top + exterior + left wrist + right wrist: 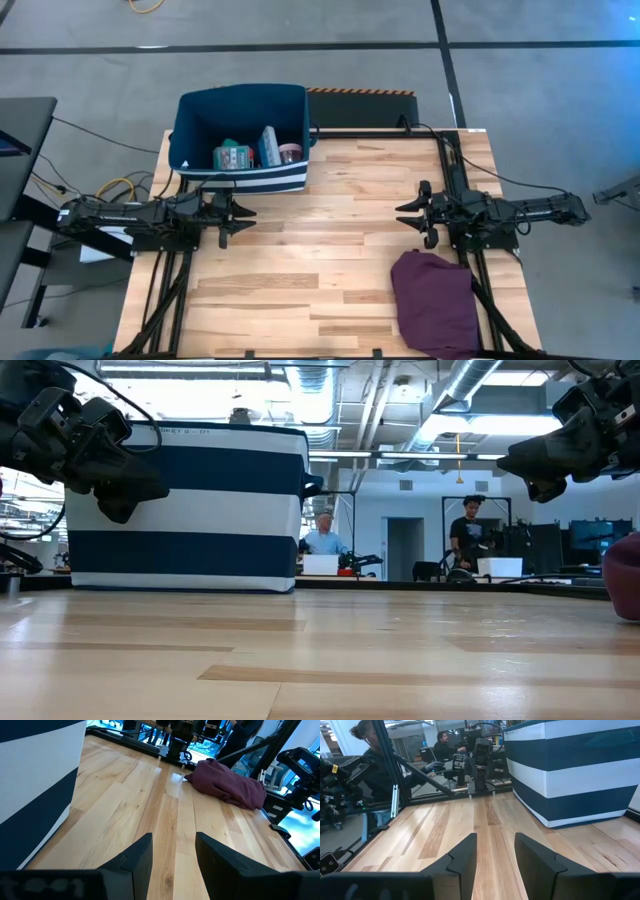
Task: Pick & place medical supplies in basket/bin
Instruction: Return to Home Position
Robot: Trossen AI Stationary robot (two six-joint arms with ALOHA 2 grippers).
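Observation:
The navy-blue bin with white stripes point(240, 138) stands at the table's far left part; it also shows in the low view point(185, 510) and the right wrist view point(575, 770). Inside it lie a green-red flat box point(233, 156), a light-blue pill organizer point(269, 147) and a pink round cup point(291, 153). The other supplies are out of view. My left gripper point(240, 213) hovers open just near of the bin, pointing right. My right gripper point(408, 215) hovers open at the table's right part, pointing left. Both hold nothing.
A purple cloth point(435, 302) lies heaped at the table's near right corner, also in the left wrist view point(227, 784). Bare wood stretches between the two grippers point(320, 230). People sit and stand in the room beyond the table point(323, 538).

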